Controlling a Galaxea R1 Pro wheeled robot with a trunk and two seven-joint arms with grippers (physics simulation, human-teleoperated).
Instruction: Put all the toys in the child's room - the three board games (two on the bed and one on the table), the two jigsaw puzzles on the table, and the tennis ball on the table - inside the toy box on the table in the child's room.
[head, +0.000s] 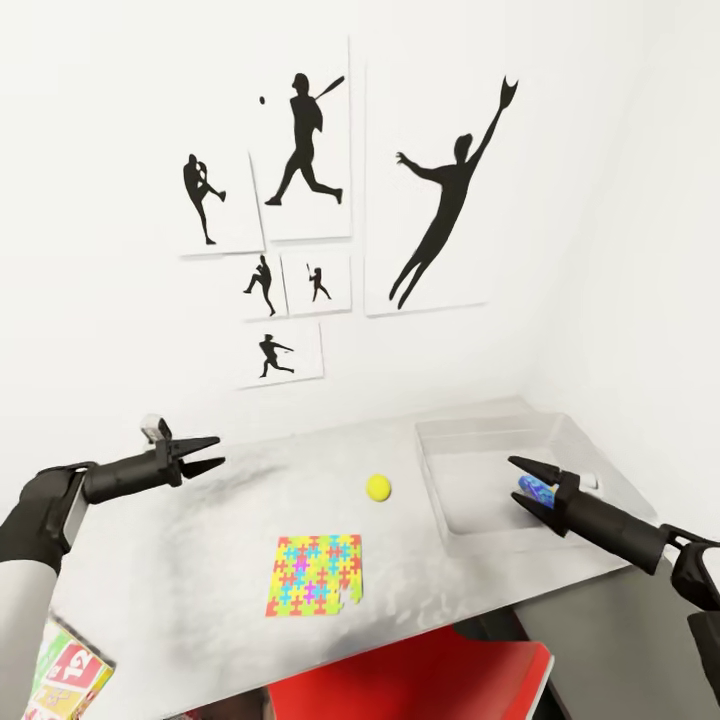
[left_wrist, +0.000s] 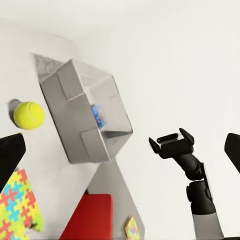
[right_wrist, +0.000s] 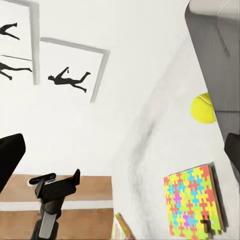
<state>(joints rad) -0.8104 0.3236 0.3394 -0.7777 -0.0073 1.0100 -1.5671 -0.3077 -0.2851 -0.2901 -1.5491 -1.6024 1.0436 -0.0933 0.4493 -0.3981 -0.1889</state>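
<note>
Two grippers hover over the table (head: 200, 560), both empty with jaws spread: left gripper (head: 205, 453) off to the side, well apart from everything. Puzzle (head: 315, 573) and ball (head: 378, 487) lie between the grippers; right gripper (head: 527, 485) hangs over the tray (head: 440, 440), something blue beneath its fingertips. Looks like between picks; next the ball or puzzle, probably reaching down and closing.

Table (head: 200, 560) w/ toy box (head: 440, 480), tennis ball (head: 378, 487), jigsaw puzzle (head: 315, 574).
</note>
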